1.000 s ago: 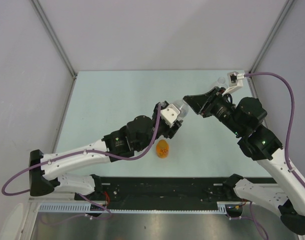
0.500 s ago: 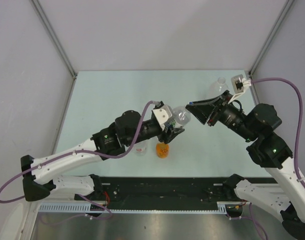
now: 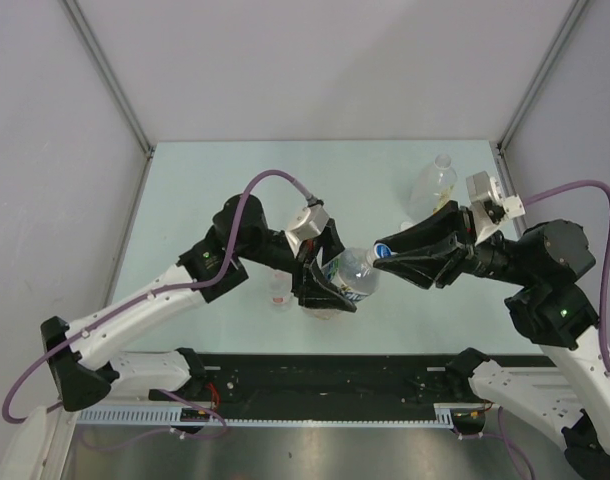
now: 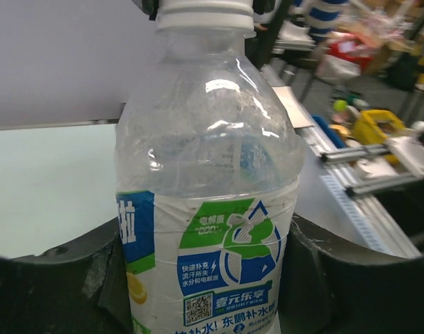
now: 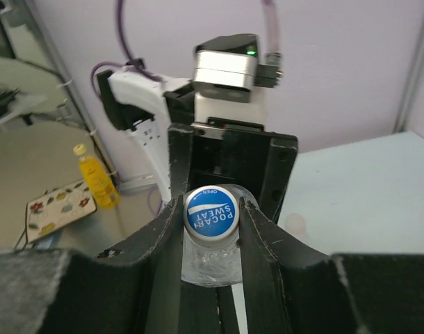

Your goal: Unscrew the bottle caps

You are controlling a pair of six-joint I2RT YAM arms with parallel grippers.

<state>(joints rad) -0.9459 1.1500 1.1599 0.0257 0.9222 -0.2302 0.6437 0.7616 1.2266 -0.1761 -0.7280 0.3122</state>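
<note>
My left gripper point(image 3: 332, 286) is shut on the blue-labelled clear bottle point(image 3: 353, 277) and holds it tilted above the table near the front middle. In the left wrist view the bottle point(image 4: 208, 209) fills the frame between the jaws, with its cap point(image 4: 205, 12) at the top. My right gripper point(image 3: 378, 250) is shut on this bottle's blue-topped cap point(image 5: 211, 211), a finger pressed to each side. The large clear jug-like bottle point(image 3: 431, 184) stands at the back right. The small red-labelled bottle point(image 3: 279, 297) peeks out beside my left arm. The orange bottle is hidden.
The black rail point(image 3: 325, 375) runs along the table's near edge, just below the held bottle. Grey walls with metal posts point(image 3: 115, 85) close in the table on the left, back and right.
My left gripper has swung the bottle up and toward the near edge, over the orange bottle. My right gripper has followed up and toward the near edge and closed on the cap.
</note>
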